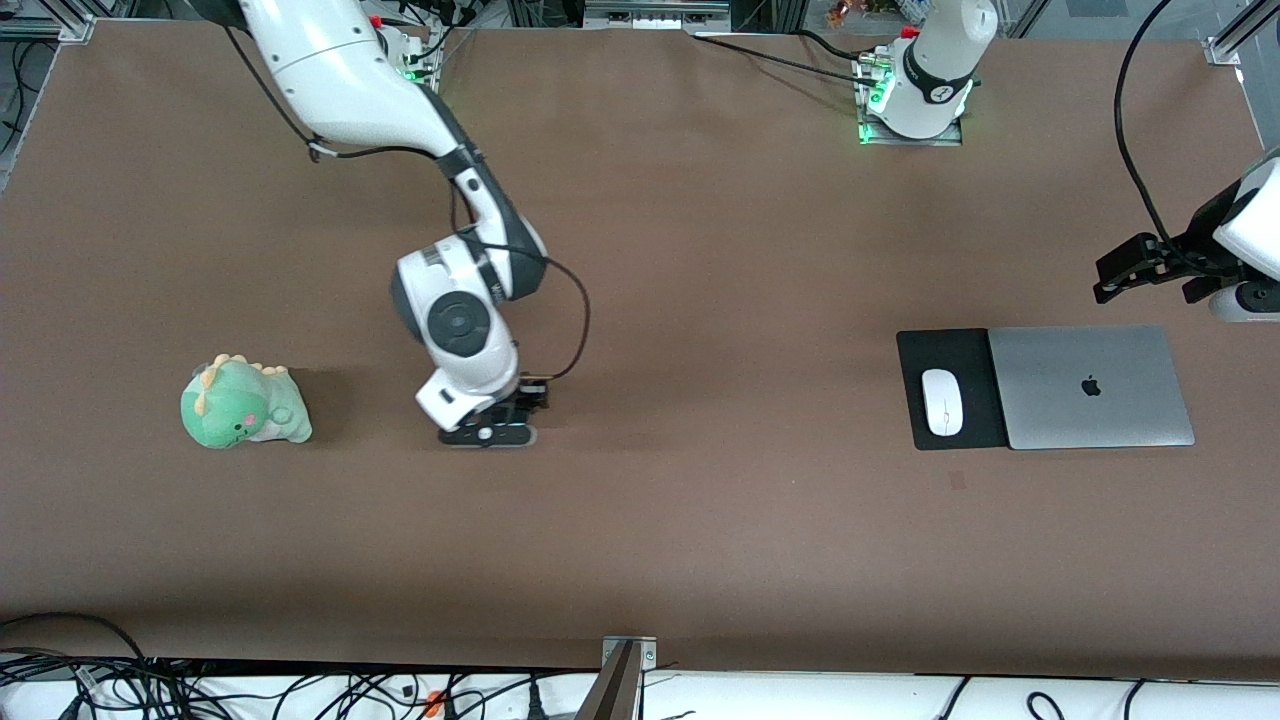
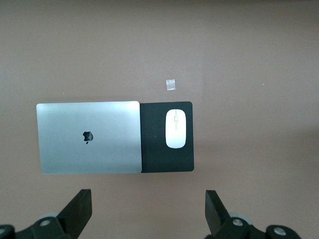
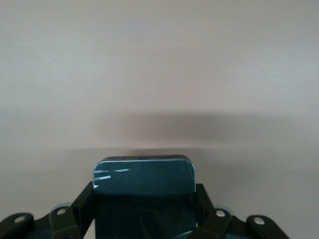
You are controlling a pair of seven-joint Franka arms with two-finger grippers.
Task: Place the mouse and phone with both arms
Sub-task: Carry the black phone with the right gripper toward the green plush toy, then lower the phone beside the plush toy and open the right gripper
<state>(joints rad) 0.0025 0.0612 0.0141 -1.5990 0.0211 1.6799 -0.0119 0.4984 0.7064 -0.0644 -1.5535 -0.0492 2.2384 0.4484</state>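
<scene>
1. While low over the bare brown table [image 1: 700,250], squeezes the phone [image 3: 144,181] between its fingers [image 3: 82,206]: right gripper [image 1: 490,432], near the middle, beside the green dinosaur toy [image 1: 243,403].
2. Lies flat in that grip, dark and shiny, front end poking out past the fingertips.
3. Hangs in the air with fingers [image 2: 77,209] spread wide and nothing between them: left gripper [image 2: 147,211], over the left arm's end of the table.
4. Rests on the black mouse pad [image 2: 152,149]: white mouse [image 1: 941,402], not touched by any gripper.
5. Sits just beside the mouse, partly on the pad, lid shut: grey laptop [image 1: 1090,387].
</scene>
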